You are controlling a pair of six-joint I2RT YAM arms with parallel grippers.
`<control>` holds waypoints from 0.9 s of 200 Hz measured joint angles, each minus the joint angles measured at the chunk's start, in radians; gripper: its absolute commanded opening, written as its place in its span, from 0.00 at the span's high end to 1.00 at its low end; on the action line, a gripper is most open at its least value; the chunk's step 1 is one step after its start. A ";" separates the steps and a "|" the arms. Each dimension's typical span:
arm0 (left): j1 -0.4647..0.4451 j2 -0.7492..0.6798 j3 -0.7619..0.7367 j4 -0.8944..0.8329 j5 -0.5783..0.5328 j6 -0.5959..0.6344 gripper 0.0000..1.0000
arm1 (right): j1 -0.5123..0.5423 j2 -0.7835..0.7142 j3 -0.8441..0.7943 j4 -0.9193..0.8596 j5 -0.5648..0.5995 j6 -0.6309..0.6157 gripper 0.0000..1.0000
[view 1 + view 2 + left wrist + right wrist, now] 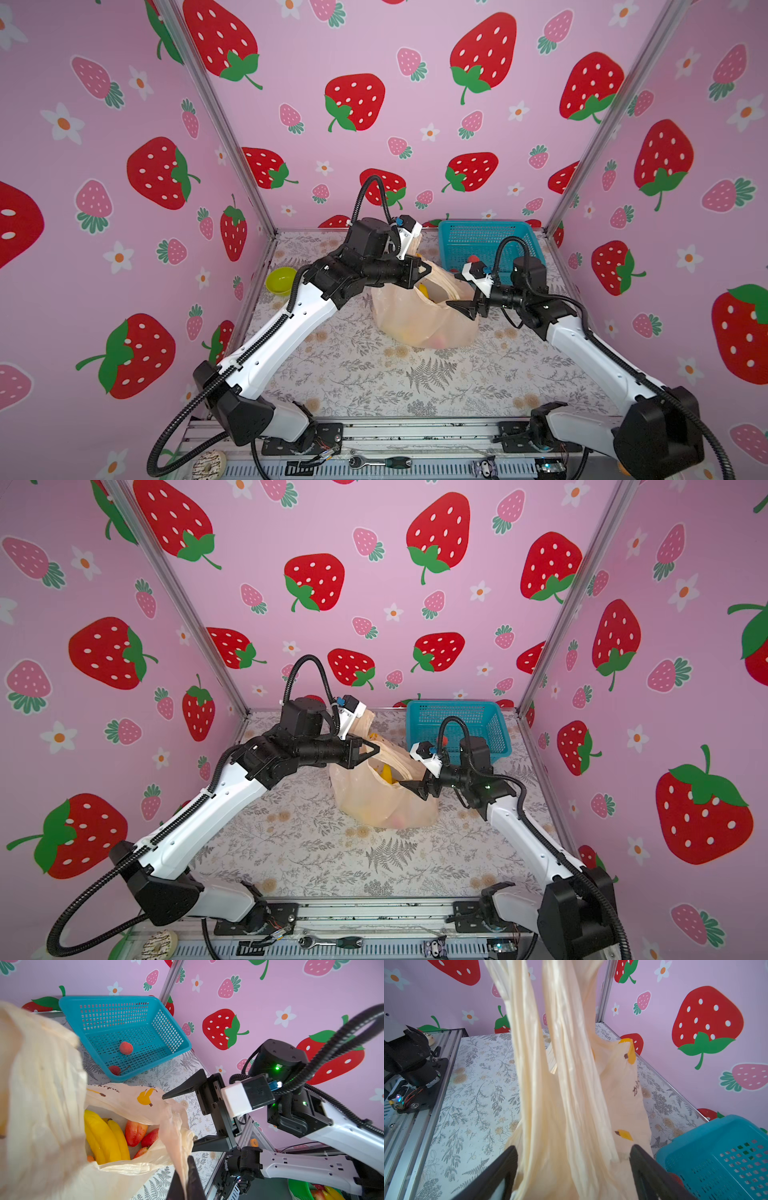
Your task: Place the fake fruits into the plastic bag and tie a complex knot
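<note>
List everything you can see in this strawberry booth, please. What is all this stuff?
bag: one, pale peach with banana prints, mid table, mouth open
bananas: one bunch, yellow, inside bag
red fruits: at least three, red-pink, inside bag beside bananas
basket: one, blue mesh, back right of table
round fruits: two, red, in basket
bowl: one, lime green, left table edge
ratchet: one, silver with green-black handle, front rail
doughnut: one, white with dark stripes, front rail
table: one, grey floral cover
walls: three, pink, strawberry print
arms: two, white and black, reaching in from the front
left gripper: black, shut on a bag handle
right gripper: black, open around the handle strips
</note>
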State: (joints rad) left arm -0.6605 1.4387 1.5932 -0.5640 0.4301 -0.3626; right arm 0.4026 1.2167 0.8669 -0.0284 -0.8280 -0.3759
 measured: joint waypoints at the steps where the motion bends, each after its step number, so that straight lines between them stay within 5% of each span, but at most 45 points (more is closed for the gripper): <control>1: 0.000 0.000 0.000 0.000 0.000 0.000 1.00 | 0.000 0.002 0.000 0.000 -0.002 -0.001 0.16; 43: 0.004 0.000 0.000 0.005 0.005 0.000 1.00 | -0.002 0.040 0.000 0.031 -0.050 -0.007 0.35; 92: 0.006 0.000 0.000 0.007 0.010 0.000 1.00 | -0.002 0.090 -0.008 0.196 -0.090 0.110 0.82; 118: 0.008 0.000 0.000 0.007 0.016 0.000 1.00 | -0.002 0.104 -0.018 0.297 -0.078 0.216 0.95; 130: 0.009 0.000 0.000 0.007 0.016 0.000 0.95 | -0.001 0.104 -0.022 0.328 -0.056 0.266 0.97; 158: 0.013 0.000 0.000 0.010 0.016 0.006 0.63 | 0.002 0.103 -0.041 0.393 0.014 0.386 0.99; 180: 0.026 -0.006 0.000 0.014 -0.008 0.029 0.53 | 0.002 0.103 -0.085 0.441 0.037 0.474 1.00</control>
State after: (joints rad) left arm -0.6342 1.4326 1.5929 -0.5503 0.4221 -0.3340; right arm 0.4046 1.3201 0.7818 0.4126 -0.7906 0.0978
